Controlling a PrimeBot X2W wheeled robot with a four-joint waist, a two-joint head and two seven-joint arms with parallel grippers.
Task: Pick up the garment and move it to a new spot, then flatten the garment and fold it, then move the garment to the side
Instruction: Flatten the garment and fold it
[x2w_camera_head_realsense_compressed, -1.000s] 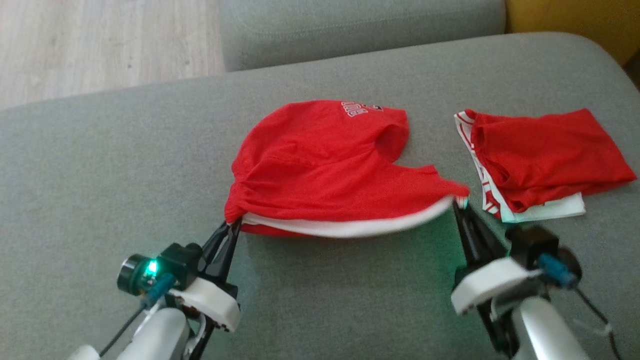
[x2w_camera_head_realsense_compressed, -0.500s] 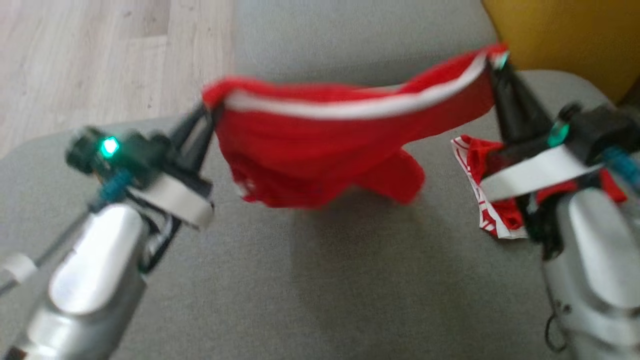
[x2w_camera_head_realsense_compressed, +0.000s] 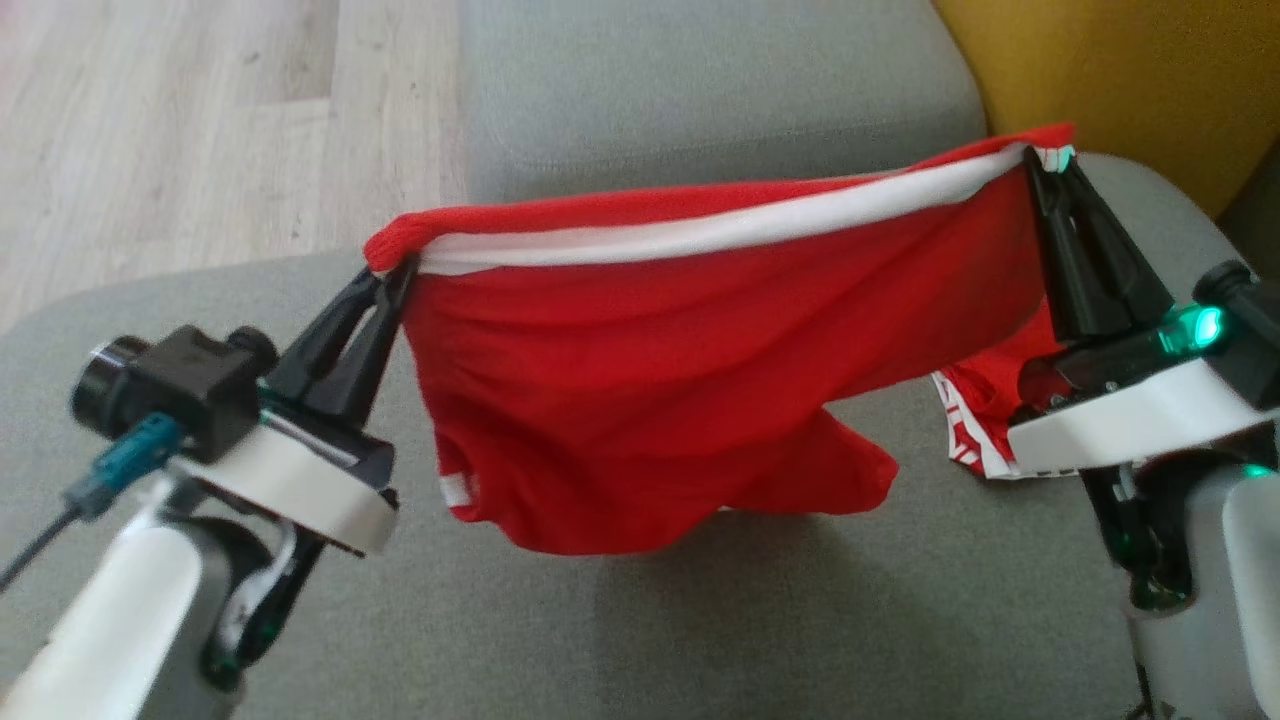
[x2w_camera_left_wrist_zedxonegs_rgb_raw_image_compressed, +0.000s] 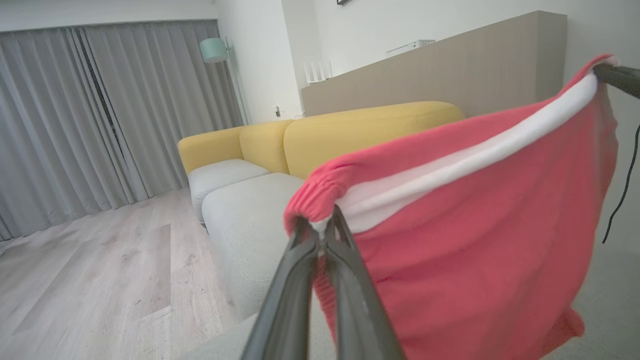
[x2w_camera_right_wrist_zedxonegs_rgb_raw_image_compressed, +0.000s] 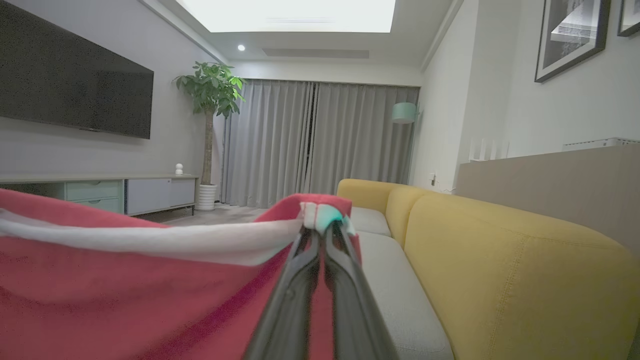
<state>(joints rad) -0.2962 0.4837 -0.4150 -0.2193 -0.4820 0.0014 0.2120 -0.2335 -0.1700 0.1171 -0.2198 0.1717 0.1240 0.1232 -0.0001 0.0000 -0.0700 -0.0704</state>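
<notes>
While garment (x2w_camera_head_realsense_compressed: 650, 400) hangs stretched between them, left jaws pinch one waistband (x2w_camera_head_realsense_compressed: 700, 238) end, right jaws other.

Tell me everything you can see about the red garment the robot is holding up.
The red garment looks like soft, thin knit fabric, with a white band along its top edge and a small white striped mark near its lower edge. It hangs stretched wide in the air, band uppermost and sagging slightly. The left gripper and right gripper are shut on its two top corners. Its loose lower edge droops above the grey cushion, seemingly not touching.
</notes>
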